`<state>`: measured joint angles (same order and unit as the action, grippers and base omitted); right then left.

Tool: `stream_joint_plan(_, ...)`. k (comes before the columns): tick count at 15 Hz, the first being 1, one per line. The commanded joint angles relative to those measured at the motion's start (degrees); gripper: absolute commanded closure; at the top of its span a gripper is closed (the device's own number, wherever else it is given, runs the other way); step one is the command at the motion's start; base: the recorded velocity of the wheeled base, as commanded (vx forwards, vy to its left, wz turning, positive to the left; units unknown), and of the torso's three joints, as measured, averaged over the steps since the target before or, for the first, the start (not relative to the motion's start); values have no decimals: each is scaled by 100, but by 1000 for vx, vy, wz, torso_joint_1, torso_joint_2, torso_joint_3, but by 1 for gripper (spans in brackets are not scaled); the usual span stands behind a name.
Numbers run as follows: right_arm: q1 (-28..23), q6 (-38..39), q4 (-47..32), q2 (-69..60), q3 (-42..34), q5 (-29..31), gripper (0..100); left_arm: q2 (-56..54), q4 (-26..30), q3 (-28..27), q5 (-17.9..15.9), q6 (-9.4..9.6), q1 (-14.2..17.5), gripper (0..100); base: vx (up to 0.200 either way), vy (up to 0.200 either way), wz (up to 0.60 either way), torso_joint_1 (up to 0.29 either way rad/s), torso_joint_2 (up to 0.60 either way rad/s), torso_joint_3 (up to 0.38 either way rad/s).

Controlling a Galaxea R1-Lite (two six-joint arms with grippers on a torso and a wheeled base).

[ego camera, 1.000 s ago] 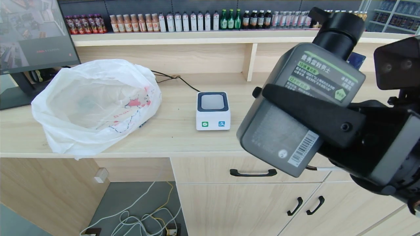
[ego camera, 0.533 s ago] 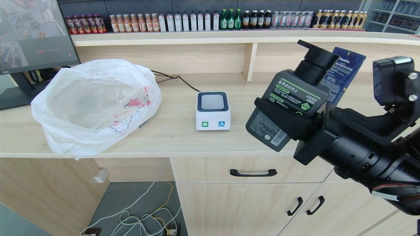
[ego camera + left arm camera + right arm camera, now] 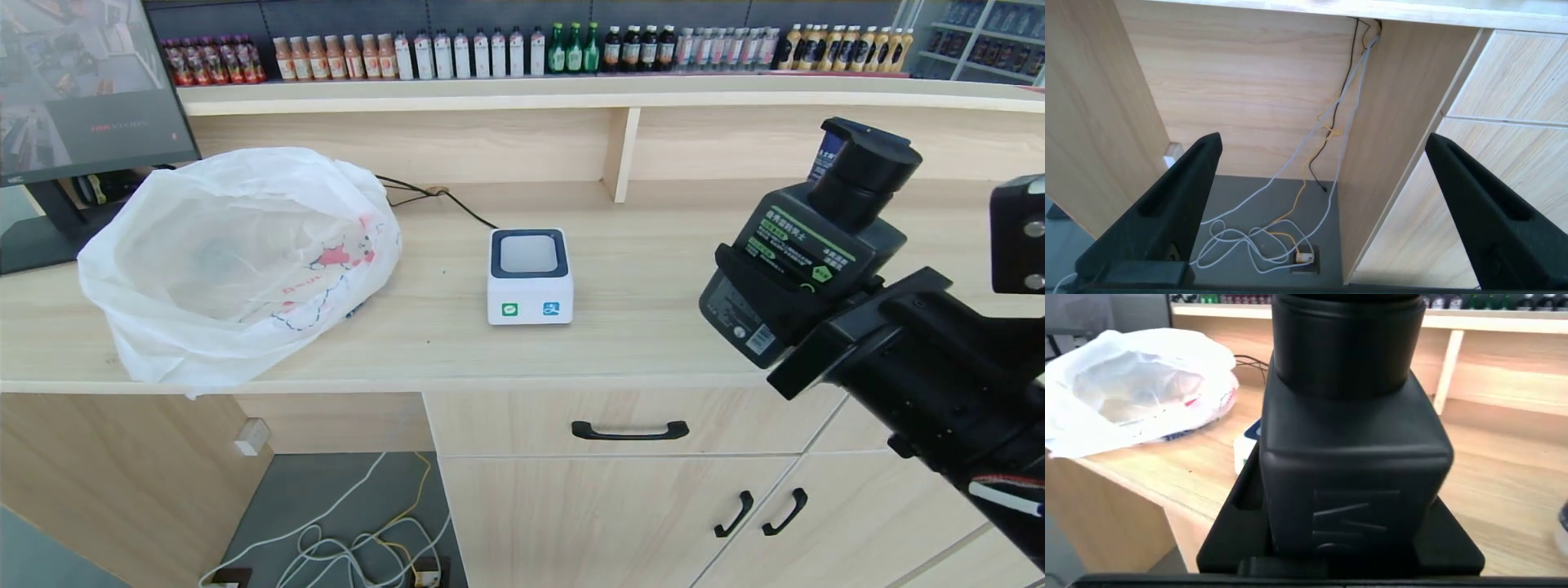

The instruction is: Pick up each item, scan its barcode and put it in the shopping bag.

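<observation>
L pincer (image 3: 1323, 143): your L wrist cam has it spread wide w/ nothing in it, low in front of the counter's open bay; cables (image 3: 1282, 237) on the floor beyond.
R pincer (image 3: 784, 306): clamped across the dark grey bottle (image 3: 804, 245), held tilted, cap up and away.
Bottle, head cam: green-striped label and barcode sticker (image 3: 761, 337) face you.
Bottle, R wrist cam: plain embossed back instead, no barcode.
Bottle position: in the air over the counter (image 3: 637, 269) front edge, right of the scanner (image 3: 530, 276), well apart from it.
Scanner: mid-counter, window up.
Shopping bag (image 3: 237, 261): left end of counter, mouth open, white.
Far: monitor (image 3: 82, 82) behind the bag; drinks row (image 3: 490, 51) on the back shelf.
</observation>
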<state>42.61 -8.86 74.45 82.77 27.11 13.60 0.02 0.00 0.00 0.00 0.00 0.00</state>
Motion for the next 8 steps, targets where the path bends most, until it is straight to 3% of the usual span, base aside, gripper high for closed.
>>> stream_joint_plan(1,-121,-19,26,-60,-22,28,100,-2,0,0,0,9,0,0,0,0,0,0,0,0)
stream_joint_plan(3,-226,-116,70,-24,-31,55,100,-2,0,0,0,26,-9,0,0,0,0,0,0,0)
stream_joint_plan(5,-341,-230,158,213,84,63,100,-2,9,0,0,193,-9,0,0,0,0,0,0,0)
stream_joint_plan(8,-596,-265,799,336,-48,134,100,-2,9,0,0,167,-9,0,0,0,0,0,0,0)
